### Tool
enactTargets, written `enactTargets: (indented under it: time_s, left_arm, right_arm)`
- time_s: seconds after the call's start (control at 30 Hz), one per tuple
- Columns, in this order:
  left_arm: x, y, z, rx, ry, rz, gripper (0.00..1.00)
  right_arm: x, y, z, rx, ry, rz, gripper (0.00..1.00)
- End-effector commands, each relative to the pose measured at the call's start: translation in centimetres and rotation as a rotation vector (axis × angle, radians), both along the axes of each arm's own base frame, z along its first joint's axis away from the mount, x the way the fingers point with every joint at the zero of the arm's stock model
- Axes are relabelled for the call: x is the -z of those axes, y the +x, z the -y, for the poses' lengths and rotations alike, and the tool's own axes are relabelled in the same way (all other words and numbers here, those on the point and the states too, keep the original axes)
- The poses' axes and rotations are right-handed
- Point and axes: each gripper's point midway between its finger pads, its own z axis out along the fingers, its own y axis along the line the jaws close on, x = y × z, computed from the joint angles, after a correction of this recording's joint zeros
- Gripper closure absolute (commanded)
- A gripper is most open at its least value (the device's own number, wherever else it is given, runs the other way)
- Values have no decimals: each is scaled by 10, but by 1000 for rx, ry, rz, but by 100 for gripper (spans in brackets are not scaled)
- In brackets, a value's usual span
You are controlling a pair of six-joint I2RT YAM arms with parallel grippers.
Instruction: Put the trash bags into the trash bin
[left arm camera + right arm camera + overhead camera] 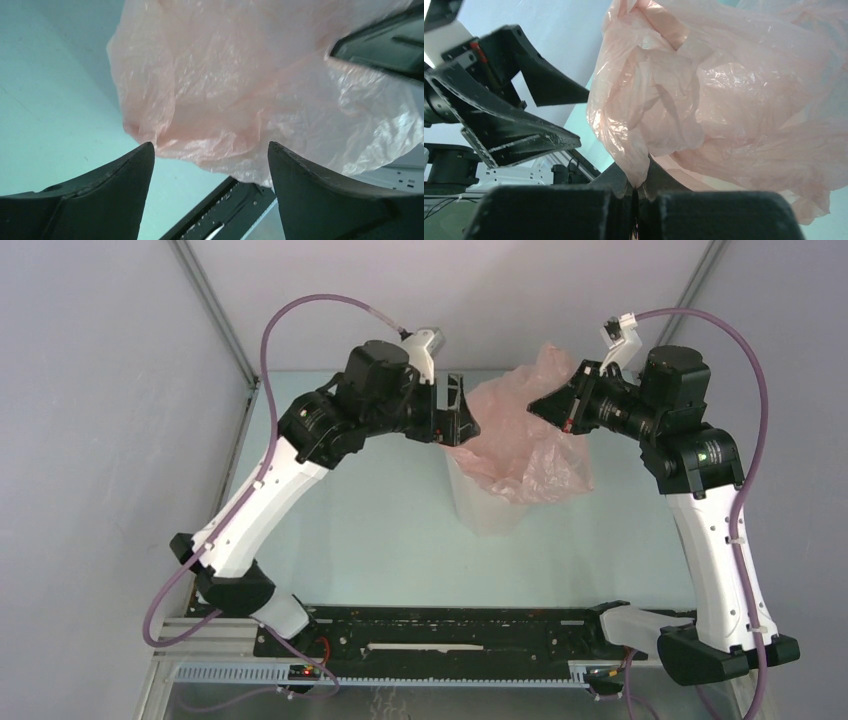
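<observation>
Above the bench (350,510), bag (520,445) hangs over the bin (487,508); left claw (458,410) spread wide just beside it. Left wrist: fingers (100,200) apart, film ahead, nothing gripped. Right wrist: right claw (636,192) pinched together on a bag fold.

Left arm (262,502): I see it climb from the lower left of the overhead view, elbow bent, wrist turned toward centre.
Left gripper (462,412): jaws spread wide; both fingers (120,195) fill the bottom corners of its wrist view.
Right arm (715,540): rises from the lower right, wrist pointing left toward upper centre.
Right gripper (537,405): jaws pinched together on a fold of the trash bag (724,100).
</observation>
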Motion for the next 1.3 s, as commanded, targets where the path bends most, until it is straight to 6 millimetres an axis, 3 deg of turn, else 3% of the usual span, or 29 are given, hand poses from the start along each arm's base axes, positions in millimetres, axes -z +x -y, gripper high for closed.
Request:
enactTargets:
  time_s: [0.0, 0.23, 0.43, 0.53, 0.63, 0.77, 0.93, 1.13, 1.27]
  left_arm:
    - [32, -6, 0, -1, 49, -49, 13]
    - [63, 8, 18, 24, 172, -32, 32]
    - [93, 18, 49, 74, 273, -22, 35]
    - [120, 18, 66, 115, 290, -85, 41]
    - [131, 15, 67, 128, 298, -106, 45]
    - [91, 11, 55, 109, 231, -33, 42]
    - [27, 3, 42, 94, 106, 48, 27]
    - [4, 3, 15, 35, 64, 67, 25]
    - [-4, 3, -4, -11, 12, 62, 22]
  right_arm:
    - [-19, -6, 2, 2, -3, 68, 100]
    - [-19, -13, 2, -7, 1, 64, 100]
    - [-20, -14, 1, -2, 23, 63, 100]
    - [-16, -8, -8, -7, 30, 59, 100]
    - [-8, 2, -19, -11, 22, 47, 100]
    - [-5, 13, -32, -26, 4, 33, 100]
    - [2, 22, -32, -13, -22, 34, 100]
    - [6, 35, -36, -7, -60, 34, 100]
    - [-13, 50, -32, 29, -117, 107, 100]
